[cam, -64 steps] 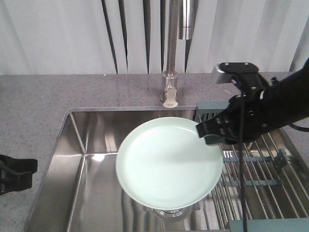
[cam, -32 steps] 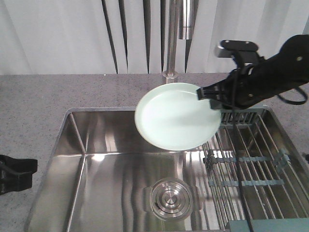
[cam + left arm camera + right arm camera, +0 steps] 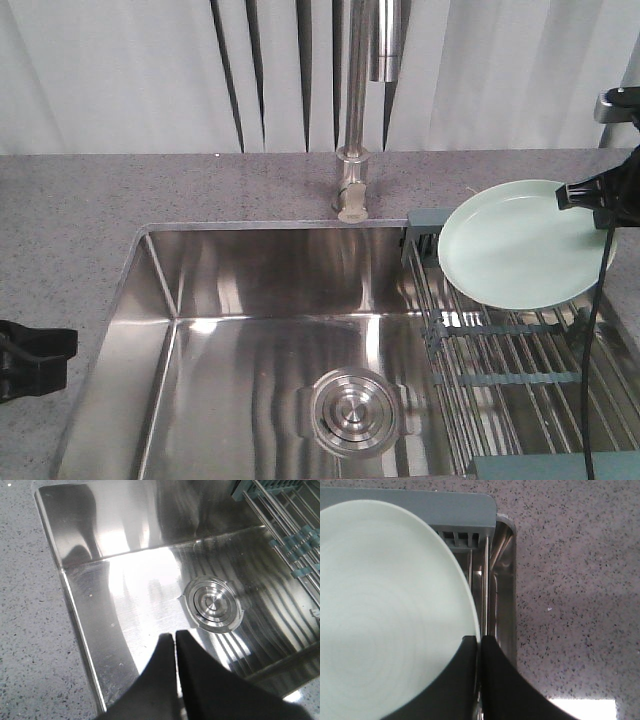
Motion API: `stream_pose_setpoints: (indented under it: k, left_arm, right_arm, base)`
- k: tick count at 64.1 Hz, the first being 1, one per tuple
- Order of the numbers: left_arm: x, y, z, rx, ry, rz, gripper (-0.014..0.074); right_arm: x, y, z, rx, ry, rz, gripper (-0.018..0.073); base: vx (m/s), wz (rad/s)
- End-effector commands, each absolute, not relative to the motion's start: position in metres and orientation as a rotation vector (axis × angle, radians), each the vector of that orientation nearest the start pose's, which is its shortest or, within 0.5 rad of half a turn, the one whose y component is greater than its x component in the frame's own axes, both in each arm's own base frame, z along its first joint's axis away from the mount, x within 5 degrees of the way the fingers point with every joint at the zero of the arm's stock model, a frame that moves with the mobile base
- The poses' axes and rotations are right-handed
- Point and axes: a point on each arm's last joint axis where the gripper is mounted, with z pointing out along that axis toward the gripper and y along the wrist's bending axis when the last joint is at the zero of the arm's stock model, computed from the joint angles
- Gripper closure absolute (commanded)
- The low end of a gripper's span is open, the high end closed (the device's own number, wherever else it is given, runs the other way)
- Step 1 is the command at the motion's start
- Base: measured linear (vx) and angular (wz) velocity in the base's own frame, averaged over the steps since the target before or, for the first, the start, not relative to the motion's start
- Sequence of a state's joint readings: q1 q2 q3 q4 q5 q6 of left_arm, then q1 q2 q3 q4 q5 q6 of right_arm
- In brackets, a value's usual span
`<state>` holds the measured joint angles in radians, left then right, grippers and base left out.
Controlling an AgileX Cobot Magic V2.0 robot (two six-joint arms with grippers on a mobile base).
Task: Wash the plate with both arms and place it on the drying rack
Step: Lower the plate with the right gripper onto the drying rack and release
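The pale mint-green plate (image 3: 520,245) (image 3: 385,610) hangs tilted above the back end of the wire drying rack (image 3: 510,370), over its grey-blue end bar (image 3: 435,507). My right gripper (image 3: 578,196) (image 3: 479,639) is shut on the plate's right rim, one finger on each face. My left gripper (image 3: 174,636) is shut with nothing between its fingers, by the front left of the sink. In the front view only a black part of the left arm (image 3: 30,358) shows at the left edge, above the counter.
The steel sink basin (image 3: 270,330) has a round drain (image 3: 352,408) (image 3: 212,604) in its floor. A tall tap (image 3: 355,120) stands behind the sink. Speckled grey counter (image 3: 70,220) (image 3: 575,580) surrounds it. The rack fills the sink's right side.
My right arm has carried the plate from over the sink's middle to the right, so that it now hangs above the rack. The left arm has stayed put.
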<state>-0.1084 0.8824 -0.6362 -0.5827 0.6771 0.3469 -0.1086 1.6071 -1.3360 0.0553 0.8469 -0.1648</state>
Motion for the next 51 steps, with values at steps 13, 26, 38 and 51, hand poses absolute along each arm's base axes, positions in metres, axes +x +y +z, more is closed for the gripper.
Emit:
stream_pose_setpoints:
  k: [13,26,38,51]
  left_arm:
    - [0.162,-0.049,0.302,0.121,2.238,-0.546,0.0603]
    - [0.162,-0.049,0.302,0.121,2.238,-0.546,0.0603]
    - [0.162,-0.049,0.302,0.121,2.238,-0.546,0.0603]
    - [0.162,-0.049,0.302,0.121,2.238,-0.546,0.0603]
  right_arm:
    - [0.371,-0.036,0.28,-0.097,2.578,-0.101,0.0561]
    - [0.383,-0.023,0.256,-0.213,2.628,-0.188,0.0557]
    - [0.387,-0.016,0.246,-0.229,2.644,-0.231,0.0549]
    - [0.388,-0.016,0.246,-0.231,2.642,-0.233,0.0481]
  base:
    - [0.0,0.0]
    - [0.0,0.0]
    - [0.0,0.0]
    - [0.0,0.0]
